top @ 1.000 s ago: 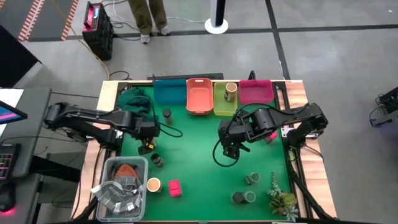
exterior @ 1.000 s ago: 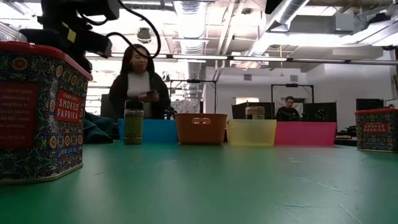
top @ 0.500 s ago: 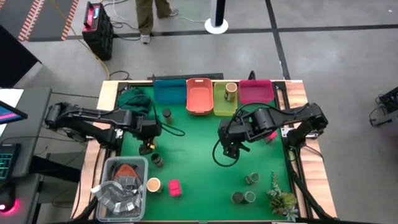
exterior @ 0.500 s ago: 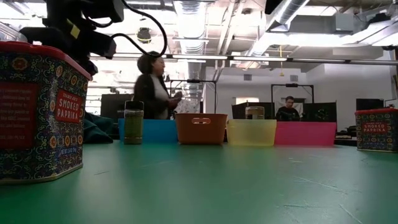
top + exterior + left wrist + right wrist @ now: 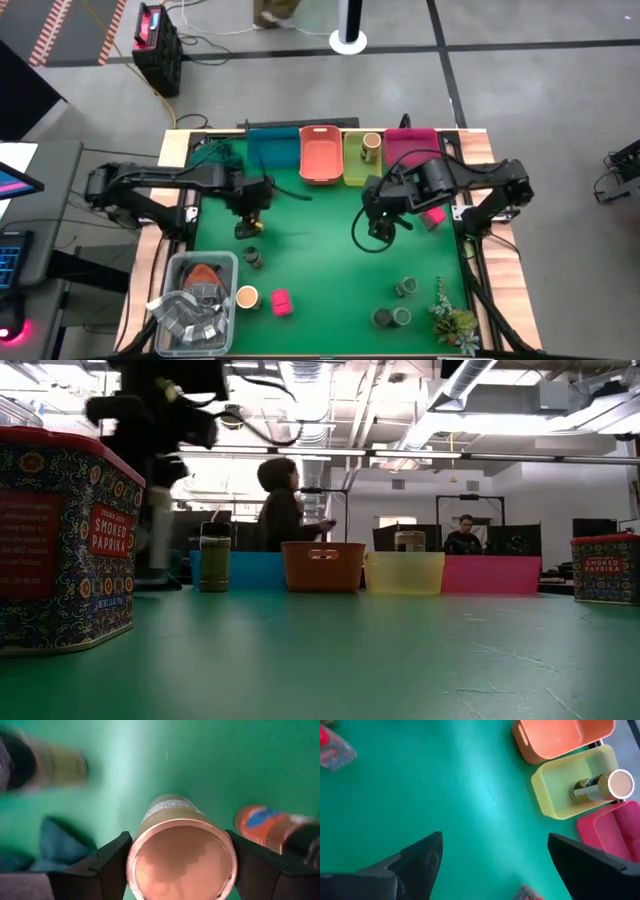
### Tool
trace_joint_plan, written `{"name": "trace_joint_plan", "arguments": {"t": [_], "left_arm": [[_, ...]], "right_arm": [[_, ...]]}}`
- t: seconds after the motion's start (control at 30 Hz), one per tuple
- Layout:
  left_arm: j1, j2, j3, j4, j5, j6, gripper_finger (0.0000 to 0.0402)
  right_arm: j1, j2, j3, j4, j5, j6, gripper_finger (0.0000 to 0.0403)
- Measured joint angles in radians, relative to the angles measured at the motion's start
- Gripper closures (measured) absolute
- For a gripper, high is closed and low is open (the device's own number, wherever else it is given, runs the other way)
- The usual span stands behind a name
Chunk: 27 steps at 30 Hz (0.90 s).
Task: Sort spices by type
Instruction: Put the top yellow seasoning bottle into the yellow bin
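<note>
we note the left gripper (image 5: 180, 870) pinching a tan-topped cylinder (image 5: 181, 862), left of centre in the high view; a slack grip risks dropping it. right gripper (image 5: 490, 862) hangs spread, empty.

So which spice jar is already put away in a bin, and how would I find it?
Look at the row of four coloured bins along the far edge of the green table: blue, orange, yellow, pink. In the yellow bin there is one tan-topped jar. It is the only spice inside any bin; every other spice container is out on the mat or in the left gripper.
</note>
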Motion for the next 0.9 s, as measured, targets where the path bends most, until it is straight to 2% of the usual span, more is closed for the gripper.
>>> {"name": "trace_joint_plan", "arguments": {"t": [0.2, 0.53, 0.73, 0.9], "left_arm": [[0.019, 0.177, 0.202, -0.001, 0.031, 0.083, 0.013], [0.083, 0.44, 0.62, -0.003, 0.084, 0.168, 0.013], [0.124, 0.591, 0.838, 0.002, 0.117, 0.189, 0.013], [0.14, 0.689, 0.986, 0.025, 0.144, 0.202, 0.013]], "right_arm": [[-0.007, -0.01, 0.001, -0.005, 0.014, 0.024, 0.0015], [0.026, -0.01, -0.004, -0.001, 0.014, 0.035, 0.0015], [0.064, -0.015, -0.092, 0.01, 0.014, 0.077, 0.0015], [0.092, -0.064, -0.188, 0.03, 0.015, 0.181, 0.0015]]}}
